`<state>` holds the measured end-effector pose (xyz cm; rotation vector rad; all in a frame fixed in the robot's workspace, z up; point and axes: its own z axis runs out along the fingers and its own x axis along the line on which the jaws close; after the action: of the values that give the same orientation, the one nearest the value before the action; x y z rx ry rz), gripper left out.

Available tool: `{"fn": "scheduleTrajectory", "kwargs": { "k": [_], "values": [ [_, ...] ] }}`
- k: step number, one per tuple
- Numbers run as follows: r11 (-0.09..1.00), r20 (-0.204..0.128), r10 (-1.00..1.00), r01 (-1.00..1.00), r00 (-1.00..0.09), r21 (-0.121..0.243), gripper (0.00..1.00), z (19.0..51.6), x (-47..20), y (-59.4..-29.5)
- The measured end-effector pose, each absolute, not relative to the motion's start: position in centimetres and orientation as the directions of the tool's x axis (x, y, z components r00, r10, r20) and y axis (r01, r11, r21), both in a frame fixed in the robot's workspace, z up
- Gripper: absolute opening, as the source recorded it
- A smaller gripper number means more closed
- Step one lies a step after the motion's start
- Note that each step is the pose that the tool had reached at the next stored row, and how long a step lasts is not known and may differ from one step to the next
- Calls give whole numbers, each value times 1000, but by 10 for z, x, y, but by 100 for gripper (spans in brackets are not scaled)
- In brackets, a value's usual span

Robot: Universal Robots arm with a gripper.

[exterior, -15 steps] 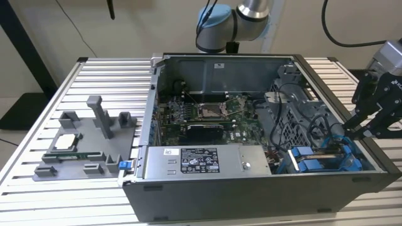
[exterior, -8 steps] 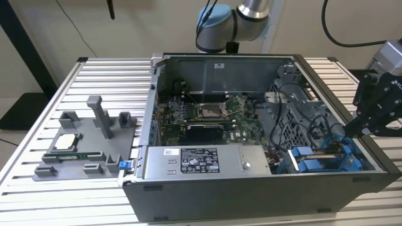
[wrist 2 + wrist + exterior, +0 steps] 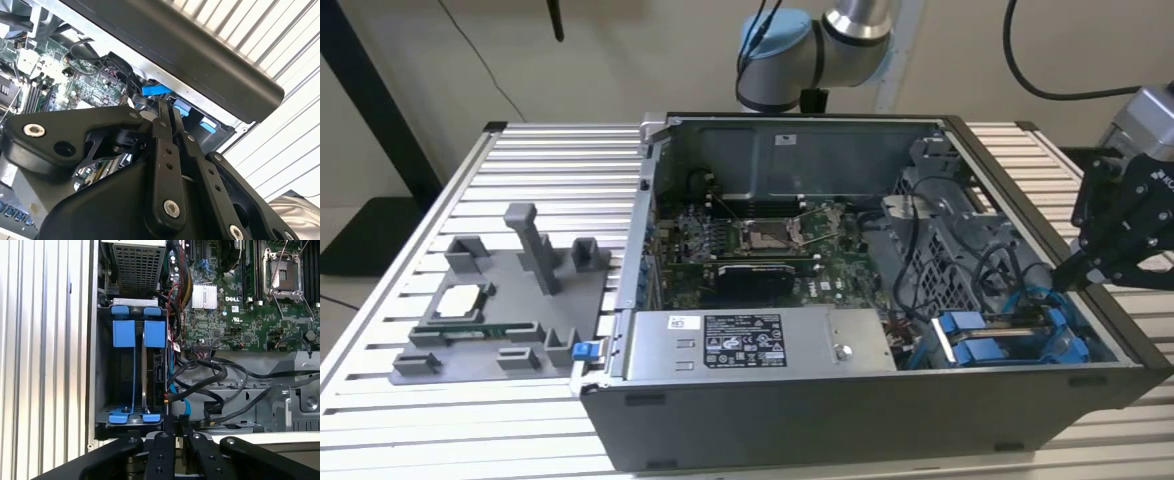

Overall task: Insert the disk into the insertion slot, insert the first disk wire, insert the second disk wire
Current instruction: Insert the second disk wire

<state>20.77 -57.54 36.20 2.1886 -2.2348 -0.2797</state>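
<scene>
From my station, the disk looks already seated: it stands on edge in its blue carrier frame inside the drive bay, at the corner of the open computer case. So I judge the slot step done and a wire step in hand.

The gripper hangs just over the disk's connector end, its fingers drawn nearly together. I cannot tell whether they pinch anything. A small dark plug sits just at their tips, with a blue cable beside it and black cables crowding near. The next move, I reckon, calls for squaring a plug to its socket and a straight, gentle push.
</scene>
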Motion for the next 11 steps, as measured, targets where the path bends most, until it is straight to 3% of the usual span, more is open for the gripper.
{"fn": "scheduleTrajectory", "kwargs": {
  "k": [11],
  "values": [
    [13,-124,-992,-992,-29,127,0,362,206,-575]
  ]
}}
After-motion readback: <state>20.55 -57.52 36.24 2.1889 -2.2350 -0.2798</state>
